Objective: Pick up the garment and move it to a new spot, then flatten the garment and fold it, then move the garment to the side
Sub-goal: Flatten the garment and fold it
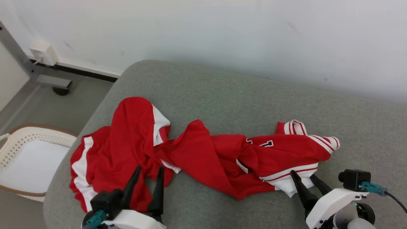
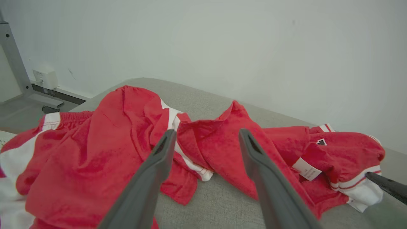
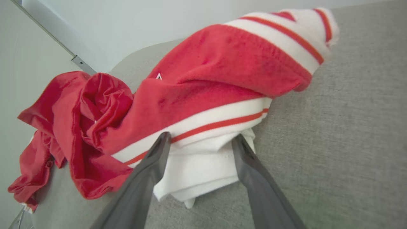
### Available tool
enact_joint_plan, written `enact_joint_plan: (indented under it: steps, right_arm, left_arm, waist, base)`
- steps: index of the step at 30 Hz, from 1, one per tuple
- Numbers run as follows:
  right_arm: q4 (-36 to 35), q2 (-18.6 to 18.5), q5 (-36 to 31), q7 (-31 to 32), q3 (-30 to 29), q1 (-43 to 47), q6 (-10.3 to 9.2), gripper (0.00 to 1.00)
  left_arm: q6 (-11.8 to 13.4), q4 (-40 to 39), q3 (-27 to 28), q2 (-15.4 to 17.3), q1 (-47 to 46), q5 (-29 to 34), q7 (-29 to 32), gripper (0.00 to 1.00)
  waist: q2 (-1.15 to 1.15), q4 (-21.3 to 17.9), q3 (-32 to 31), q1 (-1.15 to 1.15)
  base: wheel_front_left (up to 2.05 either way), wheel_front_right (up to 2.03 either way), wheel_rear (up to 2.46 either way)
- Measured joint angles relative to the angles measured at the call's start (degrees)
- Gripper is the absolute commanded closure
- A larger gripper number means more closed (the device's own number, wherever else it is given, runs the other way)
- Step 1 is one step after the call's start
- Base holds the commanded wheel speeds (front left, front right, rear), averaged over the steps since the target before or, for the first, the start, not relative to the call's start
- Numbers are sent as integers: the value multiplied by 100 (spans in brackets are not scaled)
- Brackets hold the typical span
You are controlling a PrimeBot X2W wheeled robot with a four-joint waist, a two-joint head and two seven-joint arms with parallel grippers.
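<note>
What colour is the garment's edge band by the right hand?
White band with a thin red stripe; best in right wrist view.

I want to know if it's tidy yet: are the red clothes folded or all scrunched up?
Scrunched up, not folded. The red garment lies twisted in bumpy heaps across the grey cushion.

Soft, even light fills all three views, seemingly from overhead. Shadows are faint: a thin dark line under the garment hem just ahead of the right gripper, and a grey band low on the wall beyond both grippers. The wrist views bow at their edges. The left gripper looks soft close to the lens; cloth past its tips is sharp.
</note>
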Motion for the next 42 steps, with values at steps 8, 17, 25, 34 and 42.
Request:
enact_joint_plan:
  steps: [8,17,25,34,42]
  right_arm:
    - [115,-156,817,18,202,-188,0,17]
    - [16,-401,1165,-563,387,-326,0,100]
    - [-386,-866,1281,-824,404,-361,0,100]
    - [-1260,-1560,1280,-372,125,70,1,100]
    - [-2091,-1984,1323,550,-471,1222,0,100]
  left_arm:
    - [-65,107,27,-65,-8,40,-9,0]
    - [-110,160,94,-102,10,56,-14,0]
    - [-138,162,131,-100,47,105,-15,0]
    - [-138,142,120,-103,107,114,-15,0]
    - [-140,149,154,-126,128,114,-15,0]
  waist:
    - [0,284,14,0]
    - [0,112,-38,0]
    - [0,-332,-116,0]
    - [0,-957,-181,0]
    - [0,-1439,-180,0]
  base:
    - [0,0,0]
    - [0,0,0]
    - [0,0,0]
    - [0,0,0]
    - [0,0,0]
